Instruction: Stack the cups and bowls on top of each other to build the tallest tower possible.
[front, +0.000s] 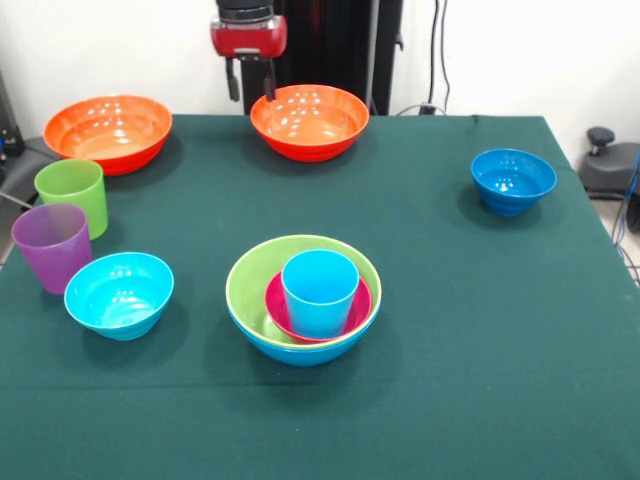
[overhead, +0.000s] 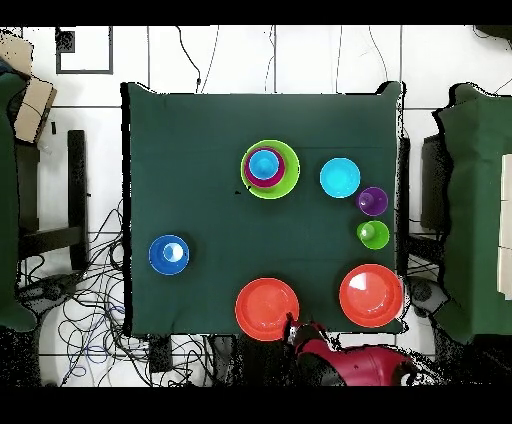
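The tower stands near the table's middle: a large blue bowl under a lime green bowl, then a small magenta bowl with a light blue cup upright in it; from overhead the tower looks the same. Two orange bowls sit at the far edge. A cyan bowl, a purple cup and a lime green cup stand at the left. A dark blue bowl sits alone at the right. My gripper hangs open and empty above the far edge, beside the middle orange bowl.
Overhead, the gripper shows at the table's bottom edge next to an orange bowl. Cables lie on the floor around the table. Dark furniture stands off both sides.
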